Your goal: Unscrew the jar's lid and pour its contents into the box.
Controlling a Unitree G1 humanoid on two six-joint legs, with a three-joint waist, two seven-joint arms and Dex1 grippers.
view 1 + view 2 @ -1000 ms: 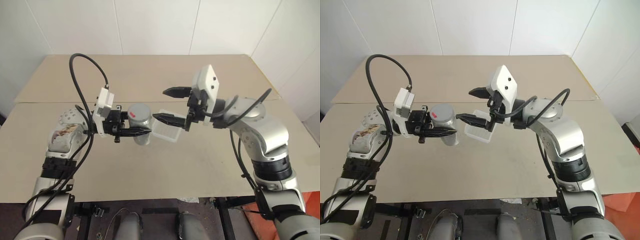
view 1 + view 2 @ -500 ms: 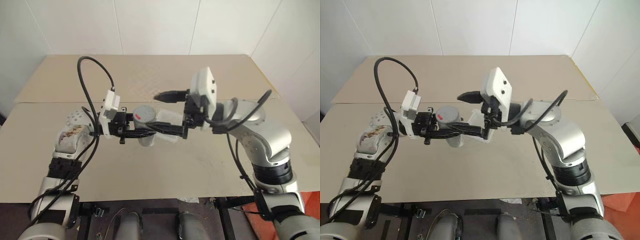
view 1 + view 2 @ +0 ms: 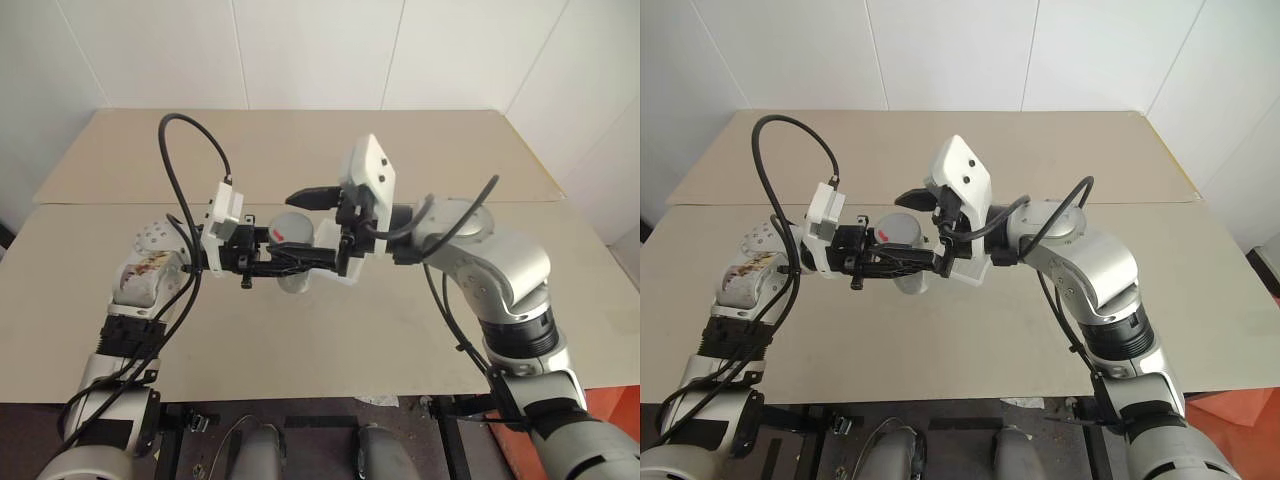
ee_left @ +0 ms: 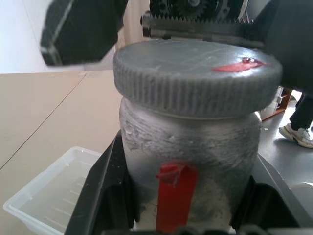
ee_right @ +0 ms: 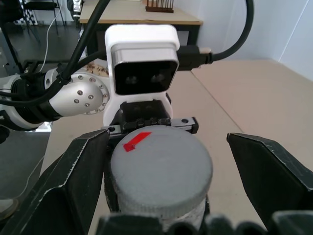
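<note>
Gripping the jar (image 4: 186, 147) in the left gripper (image 3: 285, 262), both fingers pressed shut against the body below the cap. Held upright above the table (image 3: 330, 350), a little toward 9 o'clock of the middle of the head view, with the lid (image 4: 195, 73) on and its red mark facing up.

Straddling the lid with the right gripper (image 5: 166, 142), jaws spread wide, one finger at 12 o'clock of the cap and one at 6 o'clock, touching neither side and holding nothing.

Sitting on the table just at 3 o'clock of the jar and partly behind the right fingers: the box (image 4: 54, 191), empty as far as can be seen.

Probably light and stiff, being a small plastic jar. Scuffed and cloudy on the wall, so no telling the contents from here. Likely slick on the body and apt to spin in the grip under torque. Best to take the lid by its ribbed edge, squarely across its width, while keeping the body clamped low, near the red strip. Little danger of breakage, more of slipping or tipping once open.

Below, a plain matt beige tabletop with a seam running from 9 to 3 o'clock behind the arms. Beyond it, white panelled walls (image 3: 320, 50). In the wrist views, another table and a person's shoe (image 4: 298, 134) on a grey floor.
</note>
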